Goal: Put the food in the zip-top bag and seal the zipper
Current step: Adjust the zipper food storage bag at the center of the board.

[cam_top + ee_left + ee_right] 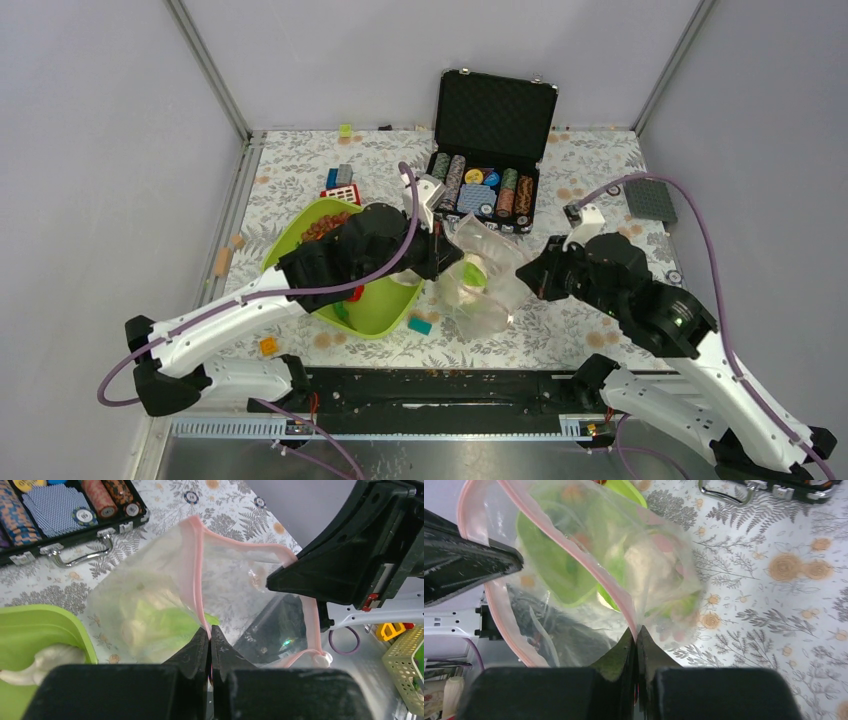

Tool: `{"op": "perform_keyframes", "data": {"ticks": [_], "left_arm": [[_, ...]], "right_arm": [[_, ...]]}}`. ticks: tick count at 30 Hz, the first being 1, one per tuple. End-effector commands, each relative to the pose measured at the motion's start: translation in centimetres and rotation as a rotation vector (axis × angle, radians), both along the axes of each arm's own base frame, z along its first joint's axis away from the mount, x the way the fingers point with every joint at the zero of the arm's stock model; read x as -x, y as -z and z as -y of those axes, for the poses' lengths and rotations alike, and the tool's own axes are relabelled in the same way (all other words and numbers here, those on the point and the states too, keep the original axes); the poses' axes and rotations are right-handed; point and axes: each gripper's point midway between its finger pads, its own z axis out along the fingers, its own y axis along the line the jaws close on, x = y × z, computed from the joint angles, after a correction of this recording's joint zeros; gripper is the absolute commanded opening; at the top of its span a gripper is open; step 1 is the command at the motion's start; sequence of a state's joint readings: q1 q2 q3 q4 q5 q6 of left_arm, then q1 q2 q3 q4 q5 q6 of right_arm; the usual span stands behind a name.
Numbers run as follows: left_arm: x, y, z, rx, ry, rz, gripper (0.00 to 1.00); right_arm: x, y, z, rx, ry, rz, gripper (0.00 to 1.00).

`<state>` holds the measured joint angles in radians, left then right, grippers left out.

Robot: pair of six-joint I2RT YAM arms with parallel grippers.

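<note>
We pinch the zipper (197, 565), mid-frame overhead, with left gripper (210, 632) and right gripper (636, 632). That likely stretches the zip-top bag (488, 298) for sealing.

Top cam overhead from rear, wrist cams close, facing each other, sharing zip-top bag (480, 290)

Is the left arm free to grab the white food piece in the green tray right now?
Probably not: its end effector is shut on the pink zipper, so it must let go first. The white piece itself lies uncovered.
</note>
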<state>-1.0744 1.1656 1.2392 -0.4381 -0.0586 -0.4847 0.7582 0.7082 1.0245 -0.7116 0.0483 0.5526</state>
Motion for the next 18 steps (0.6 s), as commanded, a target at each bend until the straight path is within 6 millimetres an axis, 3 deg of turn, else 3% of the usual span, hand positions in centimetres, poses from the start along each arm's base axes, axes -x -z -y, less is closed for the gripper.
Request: {"op": "perform_keyframes", "data": {"ticks": [1,6,10,11,14,17,18], "left_arm": [[-1.4,-4.7,0.3,0.077,-0.035,0.109,0.0],[-3.6,-3.3,-0.6,-0.01,-0.158,0.114,0.0],[-4.0,-2.4,-0.2,-0.032,-0.163,0.099,0.01],[-4.1,-2.4,0.0,-0.031,-0.159,0.098,0.05],[-4.1,-2.3,0.5,-0.032,-0.138,0.089,0.3],[-3.9,-1.6,0.7,-0.036,-0.119,0.065,0.94],[-3.9,-1.4,0.5,-0.04,-0.125,0.056,0.98]], "right_arm": [[-0.3,-1.2,3.9,0.095,0.129,0.05,0.0],[-0.5,-1.3,7.1,0.204,0.241,0.065,0.0],[-0.6,-2.4,7.5,0.212,0.248,0.089,0.0],[-0.6,-2.8,7.5,0.21,0.247,0.097,0.0],[-0.8,-3.6,7.5,0.2,0.251,0.113,0.0],[-1.3,-3.6,6.5,0.171,0.241,0.109,0.0],[-1.4,-3.5,5.8,0.157,0.222,0.105,0.0]]}}
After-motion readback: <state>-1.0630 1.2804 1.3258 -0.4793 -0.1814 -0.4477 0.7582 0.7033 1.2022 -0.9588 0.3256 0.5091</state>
